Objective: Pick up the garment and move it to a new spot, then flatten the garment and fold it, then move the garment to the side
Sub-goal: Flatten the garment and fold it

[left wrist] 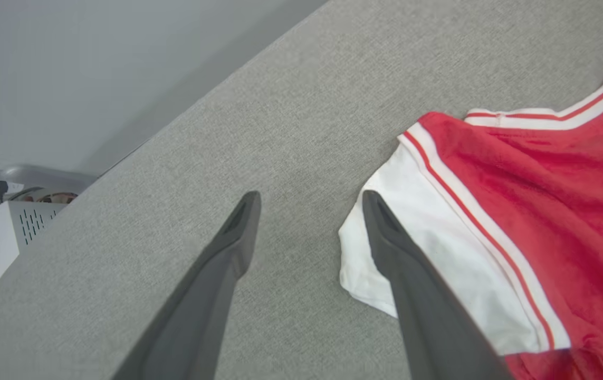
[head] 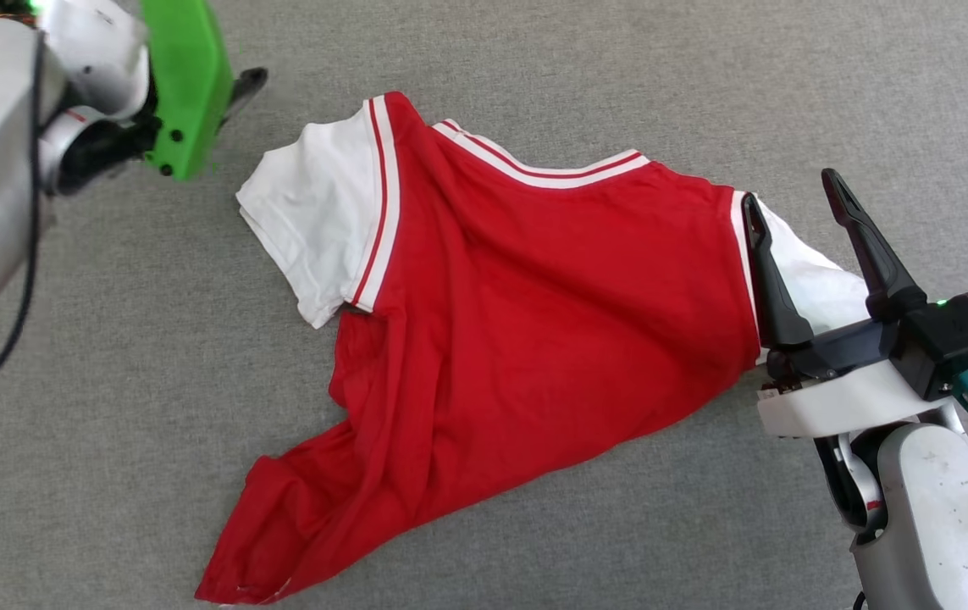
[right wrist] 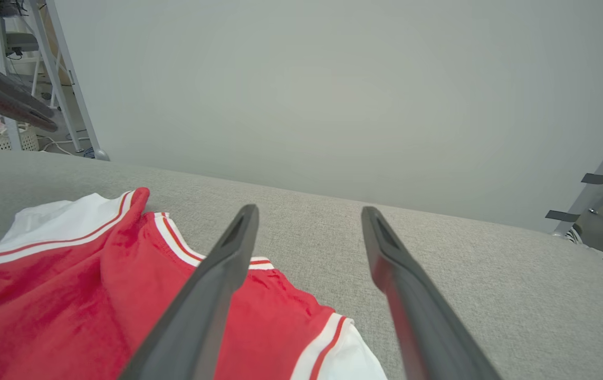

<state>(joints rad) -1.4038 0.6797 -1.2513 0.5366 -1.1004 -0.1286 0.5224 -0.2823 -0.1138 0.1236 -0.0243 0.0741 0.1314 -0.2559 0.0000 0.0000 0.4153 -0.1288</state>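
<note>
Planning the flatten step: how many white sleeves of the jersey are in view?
2. One sleeve lies flat at the jersey's left end in the head view; the other sleeve is at its right end, partly hidden behind the right gripper.

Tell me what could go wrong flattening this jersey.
The garment lies skewed, its hem bunched: folding now would likely trap creases. The right gripper is open at the right sleeve: closing there may catch only sleeve, so a pull could stretch it, not flatten the body. The left gripper is open beside the left sleeve and might close on nothing.
</note>
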